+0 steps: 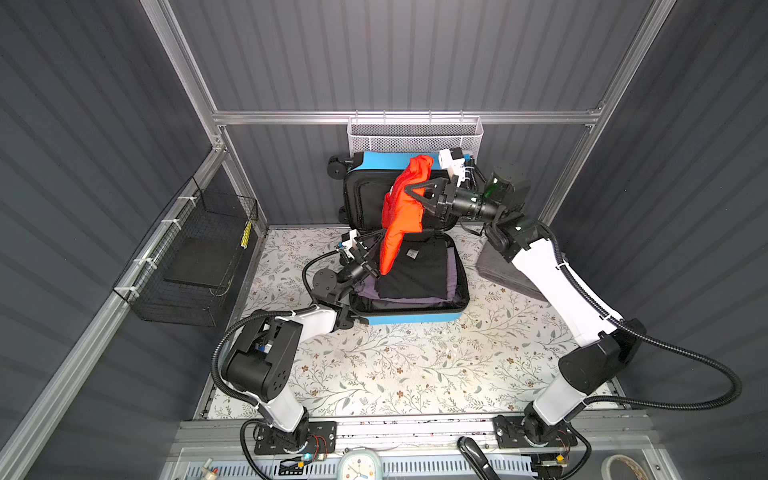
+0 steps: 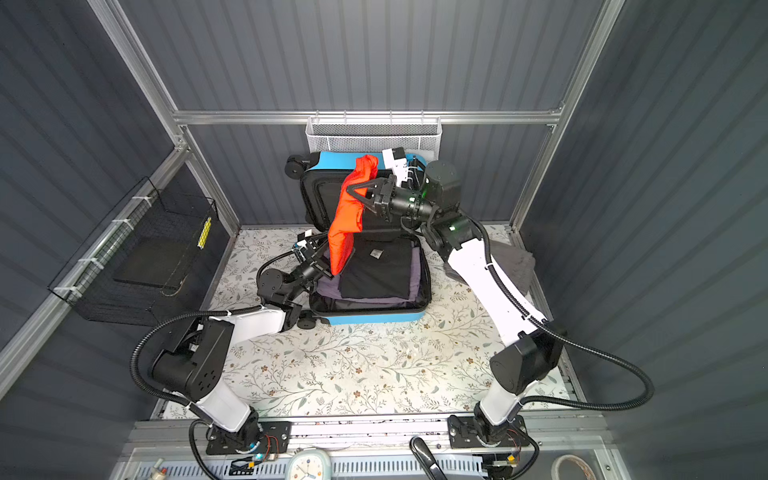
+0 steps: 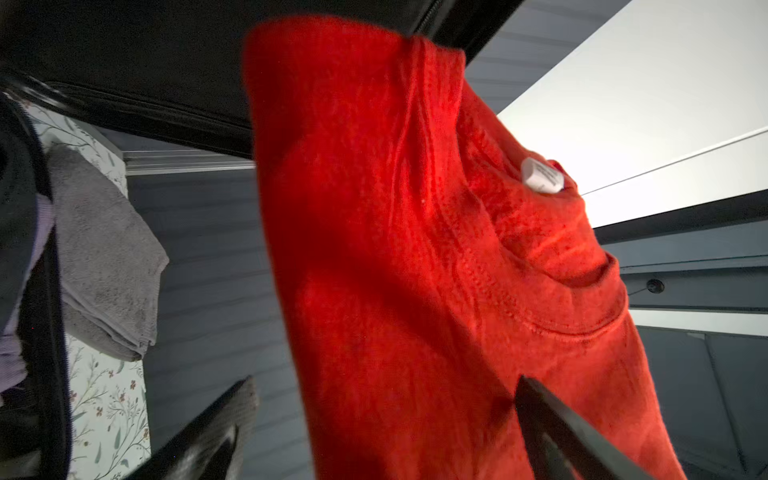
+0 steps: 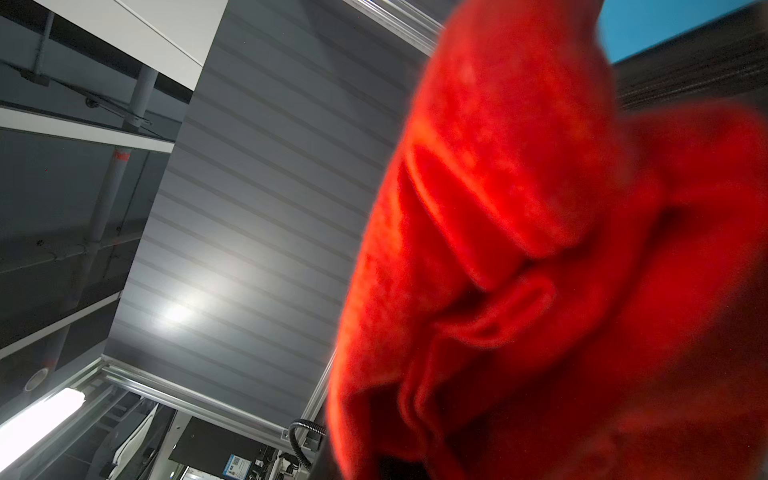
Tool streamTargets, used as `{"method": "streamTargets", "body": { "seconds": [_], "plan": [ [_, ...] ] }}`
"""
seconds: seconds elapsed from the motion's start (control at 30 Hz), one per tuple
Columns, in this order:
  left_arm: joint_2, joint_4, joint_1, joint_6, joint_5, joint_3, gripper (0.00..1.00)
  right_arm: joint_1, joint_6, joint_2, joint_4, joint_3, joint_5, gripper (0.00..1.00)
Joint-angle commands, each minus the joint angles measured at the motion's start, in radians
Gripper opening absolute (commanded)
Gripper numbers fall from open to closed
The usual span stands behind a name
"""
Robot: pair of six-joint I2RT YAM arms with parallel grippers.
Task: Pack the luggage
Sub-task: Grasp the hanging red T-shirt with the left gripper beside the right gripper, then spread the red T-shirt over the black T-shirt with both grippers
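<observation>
Showing print too blurred to read, a small white tag (image 3: 542,176) sits at the neck of the red shirt (image 1: 401,216). A pale square label (image 1: 412,252) on the black garment (image 1: 419,274) and a yellow tag (image 1: 247,235) on the black wire basket (image 1: 195,266) are likewise too small to make out.

The counter (image 1: 395,365) wears a pale cloth printed with leaves and small flowers. Dark grey ribbed walls (image 1: 395,54) and an aluminium frame (image 1: 374,117) close it in. A clock (image 1: 360,465) lies on the front rail.

The right claw (image 1: 411,192) is closed tight on the upper part of the red shirt, which hangs down from it in a long fold. Directly behind this claw stands the raised lid (image 1: 365,195) of the luggage (image 1: 411,319), and above and behind that hangs a white mesh basket (image 1: 415,133). The blue case lies open on the counter, its bottom half below the right claw, holding the black garment on top of a purple one (image 1: 365,291). A grey towel (image 1: 503,270) lies on the counter under the right arm.

The left claw (image 3: 386,384) is spread wide and holds nothing. The shirt's lower end hangs between its fingers (image 3: 216,428), just above the case's edge; whether either finger touches the cloth I cannot tell.
</observation>
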Motion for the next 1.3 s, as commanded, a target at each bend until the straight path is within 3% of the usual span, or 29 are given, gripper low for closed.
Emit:
{"method": "streamTargets", "body": {
  "seconds": [0.0,0.1,0.17,0.37,0.47,0.67,0.83,0.97,1.07,1.17,1.27],
  "plan": [
    [0.009,0.061,-0.014,-0.017,-0.014,0.035,1.00,-0.004,-0.001,0.003,0.074,-0.001,0.001,0.00],
    [0.008,0.061,-0.013,-0.017,-0.022,0.037,0.99,-0.006,-0.001,-0.001,0.081,-0.022,-0.003,0.00],
    [0.008,0.062,-0.012,-0.013,-0.034,0.033,0.90,-0.011,-0.002,-0.009,0.089,-0.046,-0.004,0.00],
    [0.004,0.061,-0.012,-0.004,-0.061,0.014,0.25,-0.044,-0.001,-0.063,0.115,-0.160,-0.012,0.00],
    [0.013,0.062,-0.003,-0.001,-0.066,0.007,0.00,-0.066,-0.003,-0.105,0.130,-0.242,-0.031,0.00],
    [0.020,0.052,0.063,0.017,-0.039,-0.009,0.00,-0.150,-0.011,-0.188,0.172,-0.472,-0.089,0.00],
    [0.015,-0.073,0.110,0.110,0.035,-0.011,0.00,-0.223,-0.080,-0.168,0.165,-0.597,-0.149,0.00],
    [-0.017,-0.329,0.123,0.309,0.122,0.020,0.00,-0.240,-0.184,-0.095,0.111,-0.612,-0.183,0.00],
    [-0.047,-0.617,0.123,0.556,0.161,0.066,0.00,-0.241,-0.254,-0.029,0.060,-0.593,-0.194,0.00],
    [-0.079,-0.894,0.121,0.798,0.148,0.126,0.00,-0.243,-0.310,0.039,0.022,-0.566,-0.201,0.00],
    [-0.065,-1.046,0.121,0.929,0.139,0.186,0.00,-0.243,-0.340,0.098,0.020,-0.536,-0.211,0.00]
  ]
}}
